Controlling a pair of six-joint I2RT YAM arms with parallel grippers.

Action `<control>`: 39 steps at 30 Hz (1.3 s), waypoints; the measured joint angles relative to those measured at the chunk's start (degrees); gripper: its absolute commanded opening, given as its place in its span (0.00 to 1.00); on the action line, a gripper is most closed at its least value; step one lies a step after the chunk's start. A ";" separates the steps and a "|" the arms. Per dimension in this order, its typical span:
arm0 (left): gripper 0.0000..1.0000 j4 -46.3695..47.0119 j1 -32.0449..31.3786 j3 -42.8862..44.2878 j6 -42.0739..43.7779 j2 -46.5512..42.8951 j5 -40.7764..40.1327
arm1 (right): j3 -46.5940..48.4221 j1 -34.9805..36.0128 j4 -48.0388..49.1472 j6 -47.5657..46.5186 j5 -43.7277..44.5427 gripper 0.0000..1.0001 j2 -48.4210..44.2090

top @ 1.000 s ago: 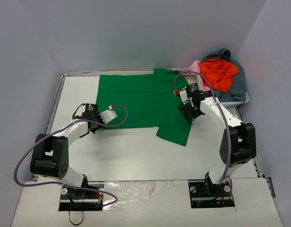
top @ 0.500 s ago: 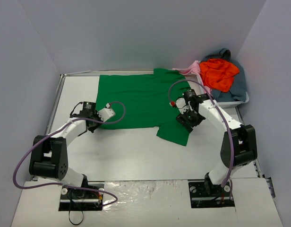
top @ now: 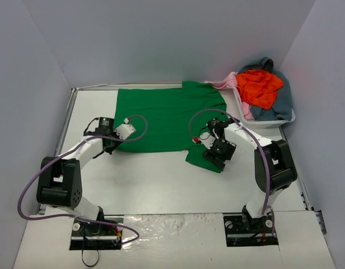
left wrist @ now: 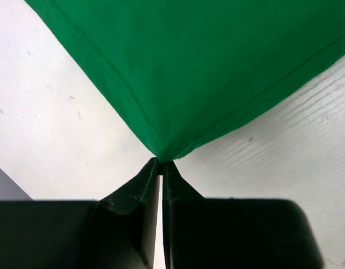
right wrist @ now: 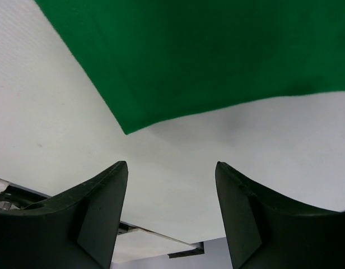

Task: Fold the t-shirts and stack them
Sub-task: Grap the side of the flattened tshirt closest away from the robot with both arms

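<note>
Left gripper [left wrist: 161, 163] at the near hem corner of the green t-shirt [top: 161, 117]: clamped tight, tips meeting the cloth's point, pinch or mere touch impossible to tell. Green t-shirt spread flat on the white table [top: 150, 179]. Right gripper [right wrist: 171, 163] just off its near sleeve's corner: jaws wide apart, nothing between. Beyond its far sleeve, white tub [top: 273, 120] heaped with pink t-shirt [top: 227, 81], orange-red t-shirt [top: 259, 87] and grey-blue t-shirt [top: 284, 101].

Bright, even overhead light leaves only faint, soft shadows on the white counter [top: 161, 179]. The top view is sharp; both wrist views go dark and slightly blurred at the bottom.
</note>
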 measured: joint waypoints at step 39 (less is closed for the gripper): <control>0.02 -0.22 0.00 1.22 -5.88 2.34 0.00 | -2.29 6.93 2.36 -1.31 2.86 0.20 8.20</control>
